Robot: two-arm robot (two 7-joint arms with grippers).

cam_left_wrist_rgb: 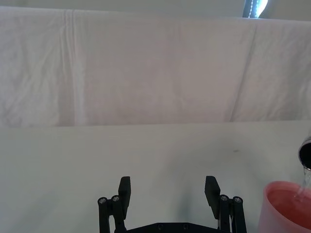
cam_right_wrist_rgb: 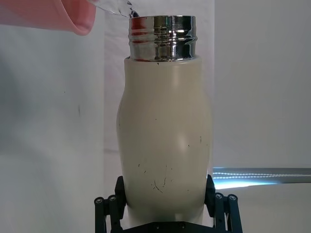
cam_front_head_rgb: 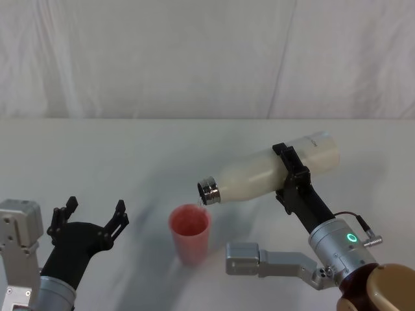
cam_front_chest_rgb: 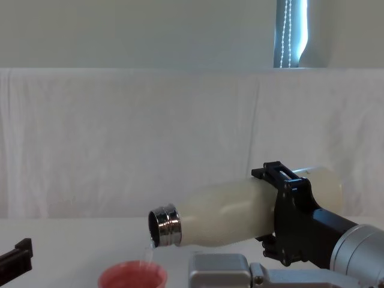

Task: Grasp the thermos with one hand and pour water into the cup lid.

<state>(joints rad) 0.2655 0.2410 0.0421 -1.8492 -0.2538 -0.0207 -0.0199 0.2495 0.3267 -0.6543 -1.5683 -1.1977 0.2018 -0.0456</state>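
Note:
My right gripper (cam_front_head_rgb: 290,173) is shut on the cream-white thermos (cam_front_head_rgb: 269,175) and holds it tipped almost level above the table, silver neck (cam_front_head_rgb: 209,190) pointing left and slightly down. Water runs from the neck (cam_front_chest_rgb: 163,227) into the salmon-pink cup lid (cam_front_head_rgb: 189,232), which stands upright on the table just below the mouth. In the right wrist view the thermos (cam_right_wrist_rgb: 165,136) sits between the fingers, with the cup lid's rim (cam_right_wrist_rgb: 58,17) beside the neck. My left gripper (cam_front_head_rgb: 91,217) rests open to the left of the cup lid, holding nothing.
The white table (cam_front_head_rgb: 130,155) runs back to a white cloth backdrop (cam_front_head_rgb: 194,58). A grey link of my right arm (cam_front_head_rgb: 259,259) lies low just right of the cup lid. A window strip (cam_front_chest_rgb: 291,33) shows above the backdrop.

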